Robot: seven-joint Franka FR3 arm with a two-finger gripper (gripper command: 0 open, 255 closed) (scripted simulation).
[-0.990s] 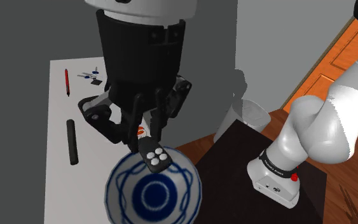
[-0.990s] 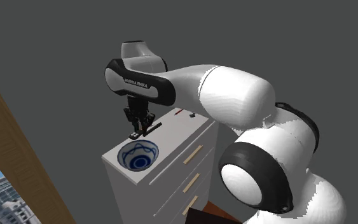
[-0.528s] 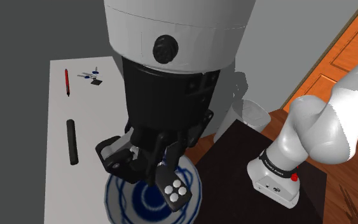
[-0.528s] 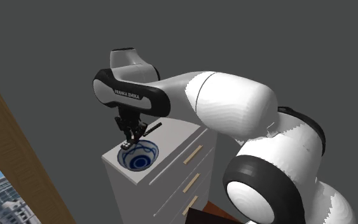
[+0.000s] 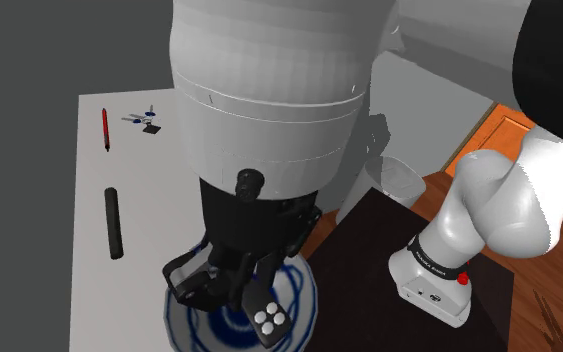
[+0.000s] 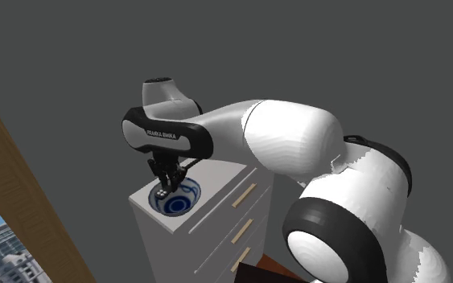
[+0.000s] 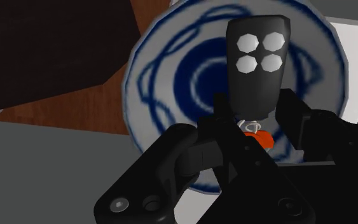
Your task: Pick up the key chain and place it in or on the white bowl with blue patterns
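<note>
The gripper (image 7: 252,124), clamped on the key chain (image 7: 258,57) above the bowl (image 5: 304,298) at the shoulder view's lower centre, might release too high, bouncing it out.

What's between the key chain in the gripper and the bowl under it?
Nothing. In the wrist view the black key chain, clasped in the gripper, hangs over the blue-patterned bowl with no other thing between them.

3 views on 1 bowl (image 7: 147,81): close shoulder, distant exterior, downward wrist
</note>
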